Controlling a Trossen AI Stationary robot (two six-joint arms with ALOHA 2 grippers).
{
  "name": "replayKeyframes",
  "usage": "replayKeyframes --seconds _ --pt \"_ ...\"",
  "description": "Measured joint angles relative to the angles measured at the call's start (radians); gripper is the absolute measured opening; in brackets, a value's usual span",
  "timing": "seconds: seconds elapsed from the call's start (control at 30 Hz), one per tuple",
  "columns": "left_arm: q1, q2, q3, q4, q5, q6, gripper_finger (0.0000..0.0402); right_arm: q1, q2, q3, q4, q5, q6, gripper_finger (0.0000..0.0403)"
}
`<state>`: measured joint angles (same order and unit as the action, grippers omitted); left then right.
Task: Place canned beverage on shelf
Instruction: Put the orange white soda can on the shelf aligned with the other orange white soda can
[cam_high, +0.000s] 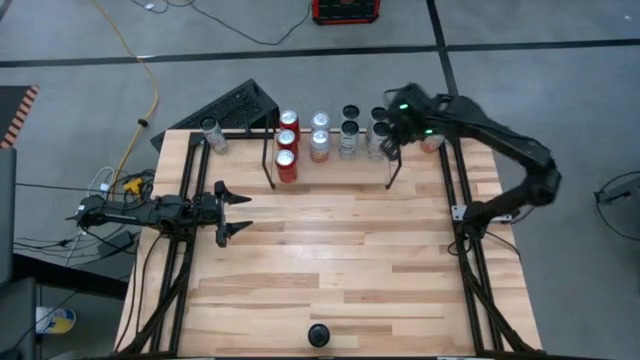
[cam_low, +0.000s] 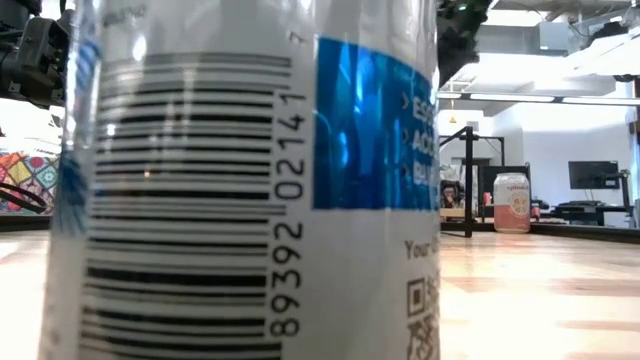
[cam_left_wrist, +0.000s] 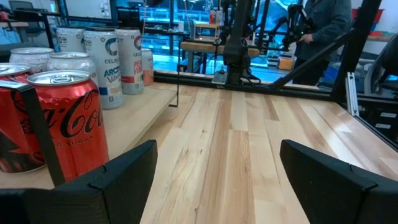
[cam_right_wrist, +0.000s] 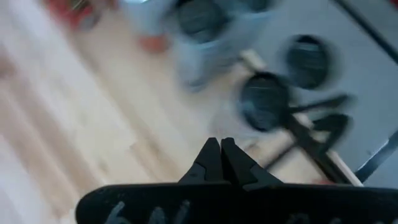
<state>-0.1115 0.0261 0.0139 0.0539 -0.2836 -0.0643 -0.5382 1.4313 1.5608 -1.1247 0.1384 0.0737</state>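
The shelf (cam_high: 272, 150), a low black rod rack, stands at the table's far edge. In it are three red cans (cam_high: 287, 165), two white-and-orange cans (cam_high: 319, 145) and several dark-topped cans (cam_high: 348, 130). My right gripper (cam_high: 392, 143) hangs over the rack's right end, shut and holding nothing; in its wrist view its fingertips (cam_right_wrist: 221, 149) meet above blurred can tops (cam_right_wrist: 264, 99). My left gripper (cam_high: 235, 212) waits open at the table's left, level, pointing across the open table. Its fingers (cam_left_wrist: 118, 180) have nothing between them.
One can (cam_high: 210, 135) stands outside the rack at the far left and a pink one (cam_high: 432, 140) at the far right. A white-and-blue can (cam_low: 250, 180) fills the low view. A dark round thing (cam_high: 318, 335) sits at the near edge. A person (cam_left_wrist: 317, 25) stands beyond the table.
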Motion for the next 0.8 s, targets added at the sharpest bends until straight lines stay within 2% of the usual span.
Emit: replayKeyframes --seconds 0.17,0.3,0.4,0.57,0.67,0.8 --pt "0.0 0.0 0.0 0.0 0.0 0.0 0.0327 -0.109 -0.154 -0.149 0.129 0.134 0.182 0.0" --pt "0.0 0.0 0.0 0.0 0.0 0.0 0.0327 -0.212 -0.191 -0.274 0.252 0.152 0.308 0.0" --pt "0.0 0.0 0.0 0.0 0.0 0.0 0.0327 -0.259 -0.181 -0.305 0.269 0.145 0.319 0.0" --pt "0.0 0.0 0.0 0.0 0.0 0.0 0.0327 -0.26 -0.205 -0.307 0.241 0.176 0.322 0.0" --pt "0.0 0.0 0.0 0.0 0.0 0.0 0.0327 -0.257 -0.244 -0.307 0.241 0.16 0.321 0.0" --pt "0.0 0.0 0.0 0.0 0.0 0.0 0.0327 -0.177 -0.301 -0.306 0.224 0.113 0.326 0.0"
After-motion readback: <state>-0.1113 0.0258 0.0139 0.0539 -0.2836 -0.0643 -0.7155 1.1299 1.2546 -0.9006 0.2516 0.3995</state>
